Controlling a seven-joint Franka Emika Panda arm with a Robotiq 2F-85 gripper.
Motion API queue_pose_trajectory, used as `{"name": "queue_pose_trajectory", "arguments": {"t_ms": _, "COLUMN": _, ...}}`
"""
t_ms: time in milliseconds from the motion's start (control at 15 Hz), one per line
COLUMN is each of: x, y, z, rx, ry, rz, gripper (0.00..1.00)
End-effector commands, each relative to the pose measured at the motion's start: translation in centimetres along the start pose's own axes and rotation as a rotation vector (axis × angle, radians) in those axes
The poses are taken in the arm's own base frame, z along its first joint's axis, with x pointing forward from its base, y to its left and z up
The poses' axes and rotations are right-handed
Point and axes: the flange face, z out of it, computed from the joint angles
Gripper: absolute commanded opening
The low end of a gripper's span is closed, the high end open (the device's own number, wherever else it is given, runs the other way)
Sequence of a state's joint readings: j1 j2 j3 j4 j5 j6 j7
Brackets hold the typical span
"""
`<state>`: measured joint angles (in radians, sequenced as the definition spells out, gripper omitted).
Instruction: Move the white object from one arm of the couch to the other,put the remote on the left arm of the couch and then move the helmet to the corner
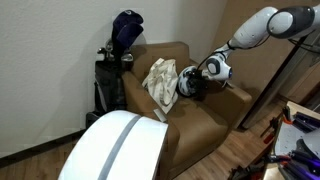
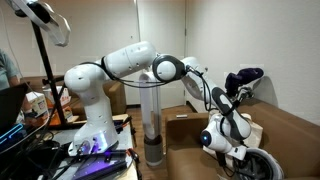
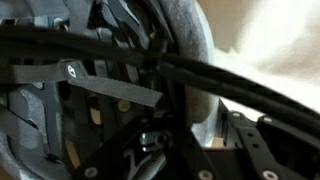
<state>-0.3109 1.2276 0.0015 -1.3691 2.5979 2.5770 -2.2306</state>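
The helmet [image 1: 188,86], white outside and dark inside, hangs over the seat of the tan couch [image 1: 200,125], close to the arm on the picture's right. My gripper [image 1: 203,74] reaches it from the right and is shut on its edge. In the wrist view the helmet's dark inner side [image 3: 90,110] with its grey straps fills the left half of the picture, and its grey rim [image 3: 195,45] runs between my fingers [image 3: 250,150]. In an exterior view the helmet [image 2: 256,166] sits just below my gripper [image 2: 238,140]. A small whitish object, like a remote, is on the couch's other arm.
A large cream cloth bag [image 1: 160,80] lies against the couch's backrest. A golf bag with a dark blue hood [image 1: 125,30] stands behind the couch's other arm. A glossy white curved shell [image 1: 115,150] stands in front. A workbench with tools is at the right.
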Motion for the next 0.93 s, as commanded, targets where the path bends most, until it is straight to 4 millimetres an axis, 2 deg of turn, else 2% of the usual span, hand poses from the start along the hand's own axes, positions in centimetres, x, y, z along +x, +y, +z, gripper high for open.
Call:
{"name": "queue_pose_trajectory", "arguments": {"t_ms": 0, "x": 0.4, "y": 0.4, "z": -0.2, "rx": -0.024, "ry": -0.008, "rz": -0.029, "gripper": 0.61}}
{"name": "queue_pose_trajectory", "arguments": {"t_ms": 400, "x": -0.1, "y": 0.6, "z": 0.0, "rx": -0.007, "ry": 0.002, "rz": -0.024, "gripper": 0.99}}
{"name": "queue_pose_trajectory", "arguments": {"t_ms": 667, "x": -0.3, "y": 0.2, "z": 0.3, "rx": 0.024, "ry": 0.019, "rz": -0.001, "gripper": 1.00}}
{"name": "queue_pose_trajectory", "arguments": {"t_ms": 867, "x": -0.2, "y": -0.3, "z": 1.0, "rx": 0.128, "ry": 0.032, "rz": -0.003, "gripper": 1.00}}
